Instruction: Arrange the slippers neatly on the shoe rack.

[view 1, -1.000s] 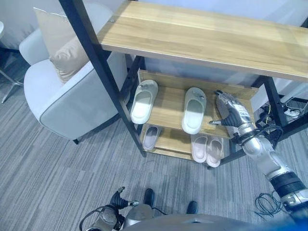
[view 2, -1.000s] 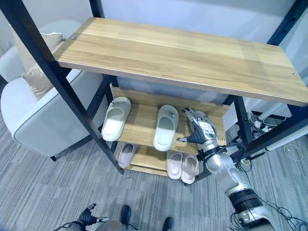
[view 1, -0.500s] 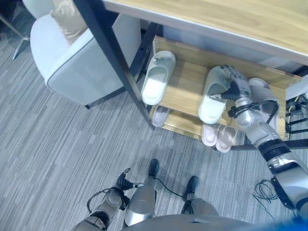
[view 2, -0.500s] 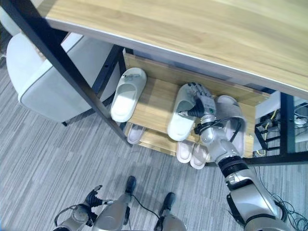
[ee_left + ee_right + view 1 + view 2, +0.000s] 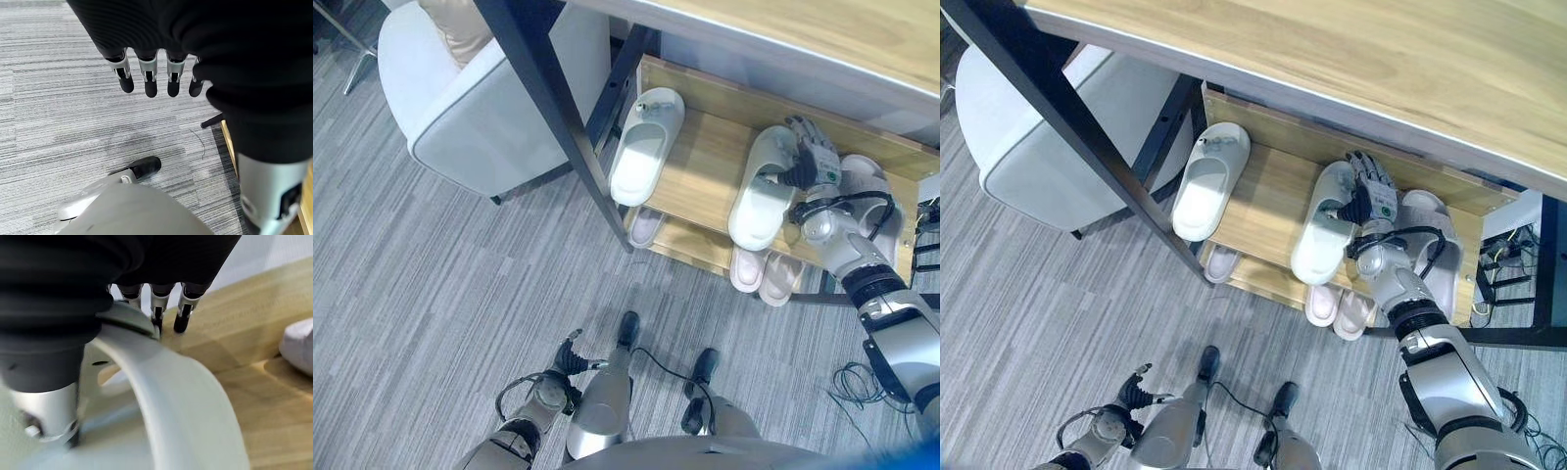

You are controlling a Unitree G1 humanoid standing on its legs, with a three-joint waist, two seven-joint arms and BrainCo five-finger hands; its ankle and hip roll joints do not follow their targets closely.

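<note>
Right wrist view: right hand [image 5: 73, 357] starting to close on slipper [image 5: 186, 401]

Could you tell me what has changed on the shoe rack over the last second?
The right hand has moved from the bare shelf beside the middle pale green slipper onto the green one's upper, with its thumb now in the opening and its fingers still nearly straight. The camera tipped downward too. The left pale green slipper has stayed put on the upper shelf, as have the pink slippers below. The left hand still hangs low, open.
</note>
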